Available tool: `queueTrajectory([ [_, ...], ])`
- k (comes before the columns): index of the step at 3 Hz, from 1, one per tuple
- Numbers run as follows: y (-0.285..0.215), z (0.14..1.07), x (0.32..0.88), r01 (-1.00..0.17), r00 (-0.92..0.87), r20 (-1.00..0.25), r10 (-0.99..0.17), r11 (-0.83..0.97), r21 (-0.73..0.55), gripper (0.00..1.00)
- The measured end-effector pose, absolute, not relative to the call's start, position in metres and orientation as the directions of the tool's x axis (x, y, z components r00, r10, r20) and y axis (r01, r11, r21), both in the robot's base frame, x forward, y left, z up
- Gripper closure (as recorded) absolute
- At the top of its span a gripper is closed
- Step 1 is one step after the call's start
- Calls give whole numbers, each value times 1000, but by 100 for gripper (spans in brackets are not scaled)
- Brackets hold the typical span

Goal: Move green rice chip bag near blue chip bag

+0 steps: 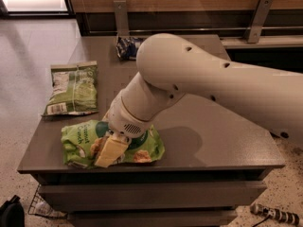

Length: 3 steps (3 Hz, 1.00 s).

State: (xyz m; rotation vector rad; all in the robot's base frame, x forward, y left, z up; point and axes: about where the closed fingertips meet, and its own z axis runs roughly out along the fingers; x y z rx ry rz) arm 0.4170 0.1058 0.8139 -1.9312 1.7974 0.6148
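Observation:
The green rice chip bag [78,141] lies flat near the table's front left edge, bright lime green with chip pictures. My gripper [111,151] comes down from the big white arm [199,79] and rests on the middle of this bag. The blue chip bag [127,46] is small and dark, at the table's far edge, partly behind the arm. It lies well apart from the green rice chip bag.
A flatter pale-green bag with a white label [73,88] lies at the table's left edge. The grey table [213,136] ends close in front of the rice chip bag. A wooden wall with metal brackets [120,13] runs behind.

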Motion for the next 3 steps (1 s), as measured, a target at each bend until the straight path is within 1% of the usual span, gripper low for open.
queueTrajectory([
  [3, 106, 815, 417, -998, 62, -587, -807, -68, -12, 100],
])
